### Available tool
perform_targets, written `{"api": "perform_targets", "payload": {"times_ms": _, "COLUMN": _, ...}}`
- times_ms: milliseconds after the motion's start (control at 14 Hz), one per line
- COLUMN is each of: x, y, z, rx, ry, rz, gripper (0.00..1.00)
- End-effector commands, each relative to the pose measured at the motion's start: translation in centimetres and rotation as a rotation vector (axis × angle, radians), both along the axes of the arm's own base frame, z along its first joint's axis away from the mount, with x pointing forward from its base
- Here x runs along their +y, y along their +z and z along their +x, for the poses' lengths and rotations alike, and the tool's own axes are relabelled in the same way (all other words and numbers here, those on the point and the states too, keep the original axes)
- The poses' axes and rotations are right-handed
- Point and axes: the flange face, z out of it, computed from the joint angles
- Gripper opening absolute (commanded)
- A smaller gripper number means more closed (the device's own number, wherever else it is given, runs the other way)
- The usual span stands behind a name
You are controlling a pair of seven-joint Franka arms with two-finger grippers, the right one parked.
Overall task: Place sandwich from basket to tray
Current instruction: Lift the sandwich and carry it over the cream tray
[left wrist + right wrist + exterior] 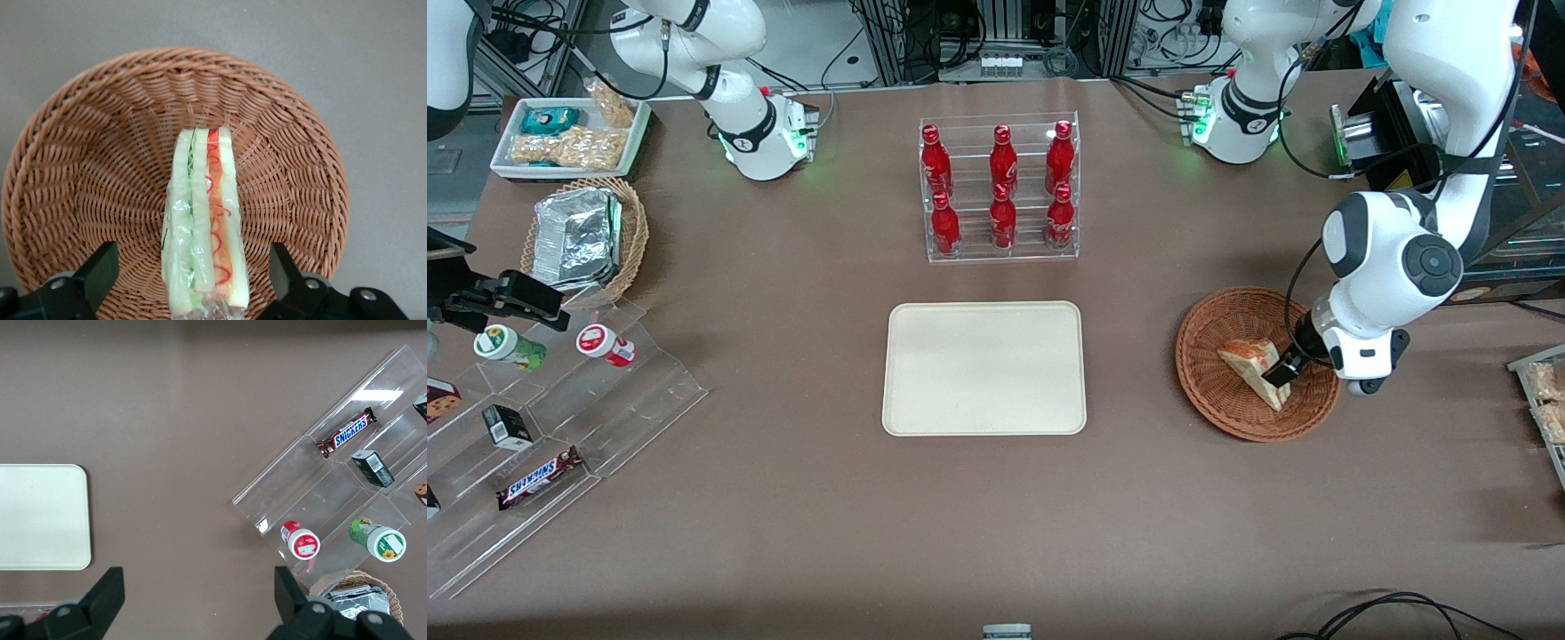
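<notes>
A wrapped sandwich [1249,360] [203,227], a wedge with pale bread and green and orange-red filling, lies in the reddish-brown wicker basket [1209,391] [87,167] toward the working arm's end of the table. My gripper [1280,369] [192,260] is above the basket, open, with one black finger on each side of the sandwich's wide end. A gap shows between each finger and the bread. The cream-beige tray [984,369] [40,517] lies bare at the table's middle, beside the basket.
A clear rack of red bottles [1000,187] stands farther from the front camera than the tray. Toward the parked arm's end are a tan basket with a foil packet [587,236], a white snack tray [569,138] and a clear stepped stand [543,418] with small goods.
</notes>
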Motion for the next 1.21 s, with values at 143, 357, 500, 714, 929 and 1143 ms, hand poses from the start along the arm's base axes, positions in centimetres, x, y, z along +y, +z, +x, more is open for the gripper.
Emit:
{"api": "perform_targets", "payload": {"times_ms": 143, "x": -1.1, "y": -3.3, "z": 0.4, "rx": 0.016, "ry": 0.017, "rz": -0.011, "gripper": 1.0}}
{"api": "perform_targets", "payload": {"times_ms": 357, "x": -0.5, "y": -4.2, "z": -0.7, "rx": 0.047, "ry": 0.012, "rz": -0.004, "gripper": 0.7}}
{"api": "perform_targets", "payload": {"times_ms": 500, "x": -0.1, "y": -2.7, "z": -0.8, "rx": 0.082, "ry": 0.019, "rz": 0.0, "gripper": 0.11}}
{"api": "perform_targets", "payload": {"times_ms": 714, "x": -0.9, "y": -0.1, "z": 1.4, "rx": 0.071, "ry": 0.064, "rz": -0.009, "gripper": 0.08}}
{"api": "perform_targets", "payload": {"times_ms": 929, "x": -4.8, "y": 3.7, "z": 2.7, "rx": 0.062, "ry": 0.04, "rz": -0.016, "gripper": 0.04}}
{"api": "perform_targets", "payload": {"times_ms": 1143, "x": -11.4, "y": 6.3, "z": 3.3, "rx": 0.04, "ry": -0.006, "rz": -0.02, "gripper": 0.01}}
